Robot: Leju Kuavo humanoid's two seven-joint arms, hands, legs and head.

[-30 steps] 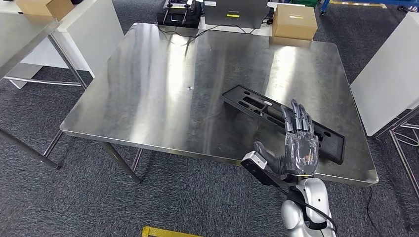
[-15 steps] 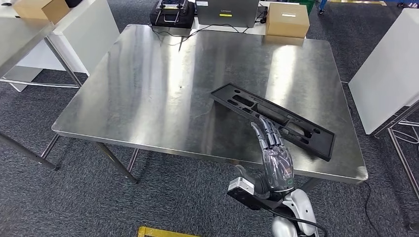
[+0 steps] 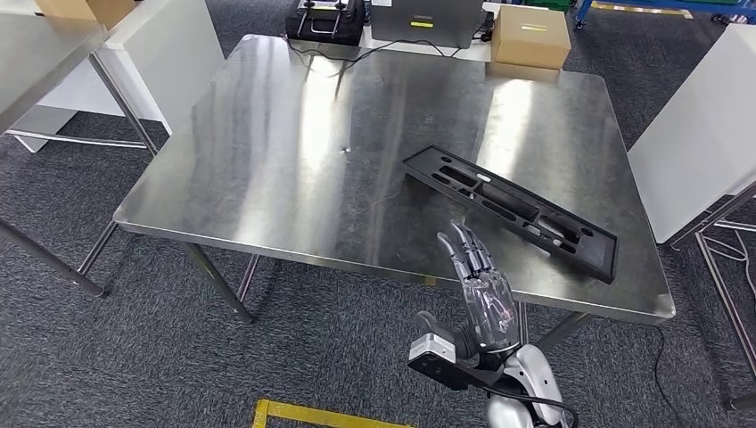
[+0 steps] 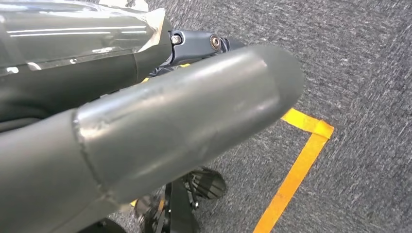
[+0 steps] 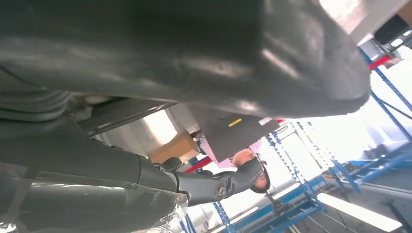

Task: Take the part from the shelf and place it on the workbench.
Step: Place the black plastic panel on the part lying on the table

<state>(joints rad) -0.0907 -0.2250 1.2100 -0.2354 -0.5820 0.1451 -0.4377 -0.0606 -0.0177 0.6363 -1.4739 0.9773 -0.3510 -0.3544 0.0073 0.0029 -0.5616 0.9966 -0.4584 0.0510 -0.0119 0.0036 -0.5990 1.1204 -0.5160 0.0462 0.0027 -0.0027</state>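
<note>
Lying flat on the workbench (image 3: pixel 267 160), black part (image 3: pixel 510 212) untouched; right hand (image 3: pixel 482 294) hovering off its near edge, fingers extended, empty; left hand's (image 4: pixel 145 131) grasp impossible to tell.

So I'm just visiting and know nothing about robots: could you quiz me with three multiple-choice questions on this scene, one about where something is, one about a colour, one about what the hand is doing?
1. Where does the long black part lie?
A. On the carpet under the table
B. On the steel workbench, toward its right side
C. On top of the cardboard box

2. What colour is the tape on the floor near the robot's feet?
A. Yellow
B. Red
C. White

3. What is the robot's right hand doing?
A. Gripping the part
B. Pressing on the cardboard box
C. Holding nothing, fingers straight, off the part at the near table edge

Answers: 1 B, the head view shows the part flat on the metal top. 2 A, the left wrist view shows a yellow corner of tape. 3 C, the hand is apart from the part, fingers extended.
</note>
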